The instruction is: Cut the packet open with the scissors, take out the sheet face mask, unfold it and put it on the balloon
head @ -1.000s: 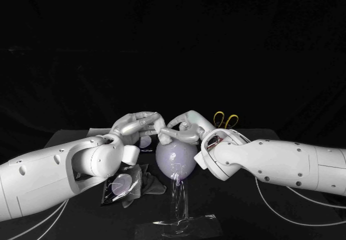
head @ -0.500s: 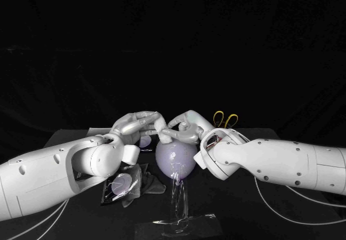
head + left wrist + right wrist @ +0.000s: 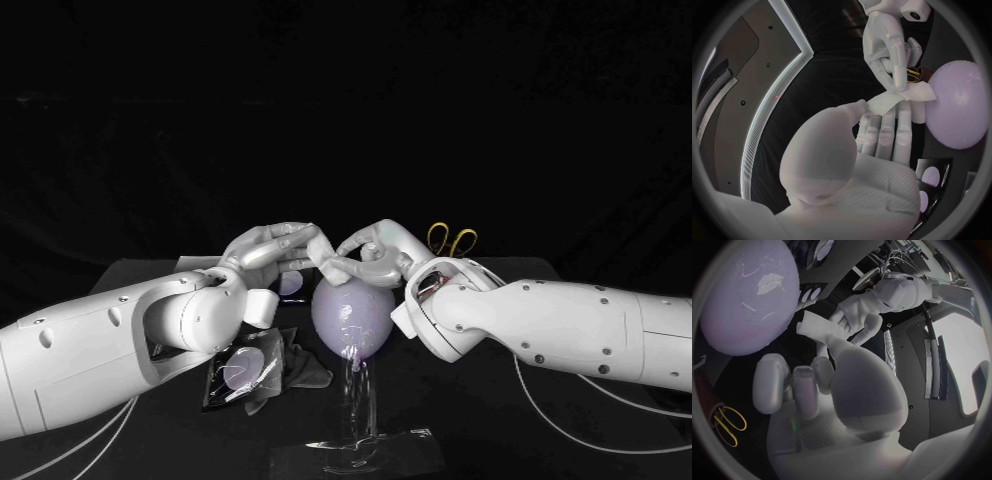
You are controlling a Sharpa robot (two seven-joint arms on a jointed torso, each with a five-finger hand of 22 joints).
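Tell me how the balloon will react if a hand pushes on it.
The balloon probably weighs little and stands high on a thin clear stand, so it may sway or tip. Its glossy skin looks slippery; the sheet mask could slide.

Black table (image 3: 469,415), clear upright stand (image 3: 355,395) on flat clear base (image 3: 397,445), black backdrop (image 3: 346,100) behind

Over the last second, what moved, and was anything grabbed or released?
The right arm sank and drew back very slightly toward its own side, and the right hand settled a touch lower over the balloon. Nothing was taken up or let go: it and the left hand still hold the folded sheet face mask between them. The balloon, packet and scissors stayed put.
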